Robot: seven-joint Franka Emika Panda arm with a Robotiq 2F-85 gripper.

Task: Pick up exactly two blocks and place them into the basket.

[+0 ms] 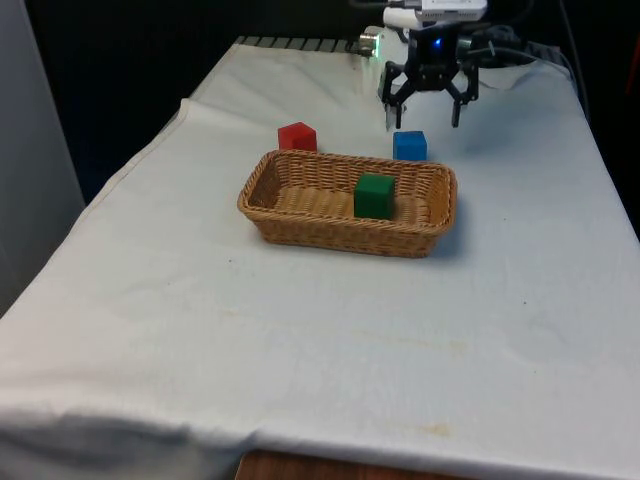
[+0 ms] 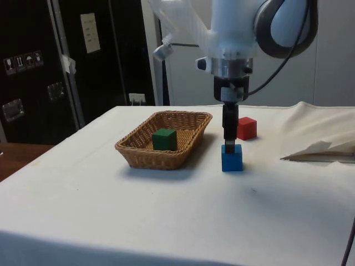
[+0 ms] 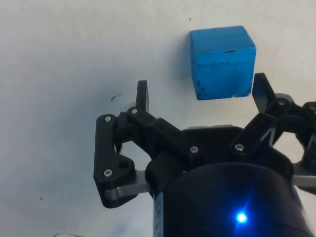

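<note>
The gripper (image 1: 421, 110) hangs with its fingers spread wide, just above the blue block (image 1: 409, 146), which sits on the white cloth (image 1: 330, 330) beside the basket (image 1: 300, 225). A green block (image 1: 374, 196) lies inside the basket, and a red block (image 1: 297, 137) rests on the cloth behind it.

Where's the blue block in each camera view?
Front view: blue block on the cloth behind the basket, below the open gripper.
Side view: blue block right of the basket.
Wrist view: blue block just beyond the fingers.
Shared landmark: the gripper.
</note>
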